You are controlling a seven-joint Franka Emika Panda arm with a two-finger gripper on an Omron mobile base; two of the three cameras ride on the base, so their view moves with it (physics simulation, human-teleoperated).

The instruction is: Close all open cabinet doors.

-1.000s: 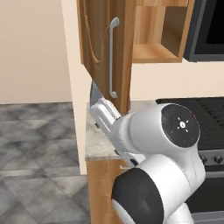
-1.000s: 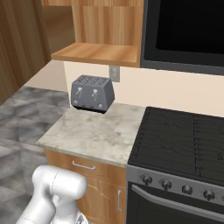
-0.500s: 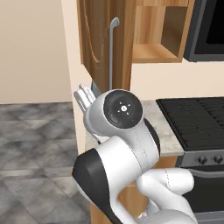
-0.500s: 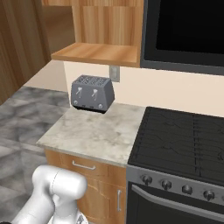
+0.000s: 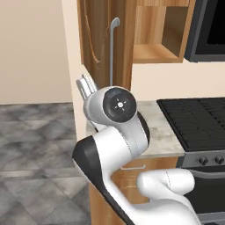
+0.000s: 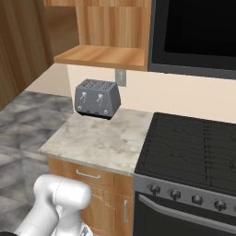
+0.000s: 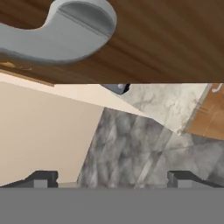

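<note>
The tool (image 5: 86,85), wide open and empty, is being held just below the door (image 5: 97,41), whose handle (image 5: 113,48) is running vertically in the frame's upper middle.

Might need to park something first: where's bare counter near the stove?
The counter is bare from the toaster forward to its front edge and right to the stove. Only the back left corner, by the toaster, is taken.

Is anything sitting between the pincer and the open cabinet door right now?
Nothing visible. The open pincer looks past the lower edge of the cabinet door and the curved end of its silver handle, with only empty air between the fingertips and the wood.
</note>
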